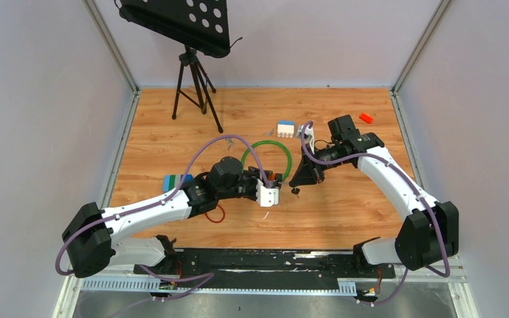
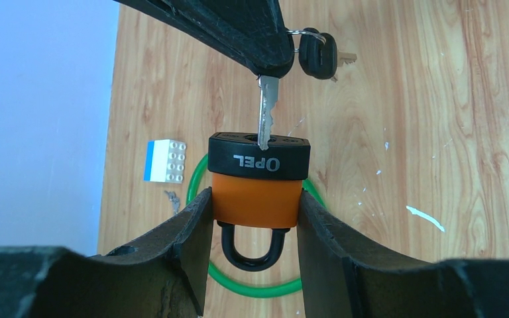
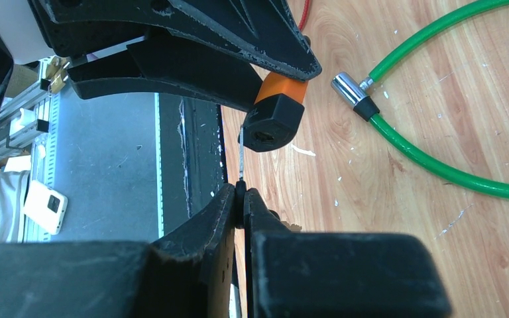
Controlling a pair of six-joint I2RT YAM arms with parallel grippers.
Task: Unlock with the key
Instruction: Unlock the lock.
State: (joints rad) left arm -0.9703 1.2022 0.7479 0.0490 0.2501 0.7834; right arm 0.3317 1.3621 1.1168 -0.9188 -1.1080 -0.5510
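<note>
In the overhead view, our left arm reaches low across the table and the right arm folds back from the far side, so the left gripper and right gripper meet just at the near edge of the green cable loop. The left wrist camera shows the fingers pinching the orange padlock from both sides above that loop, with the key tip at its black keyhole end. In the right wrist view, our right jaws press together on the key's head, and the blade has not entered.
</note>
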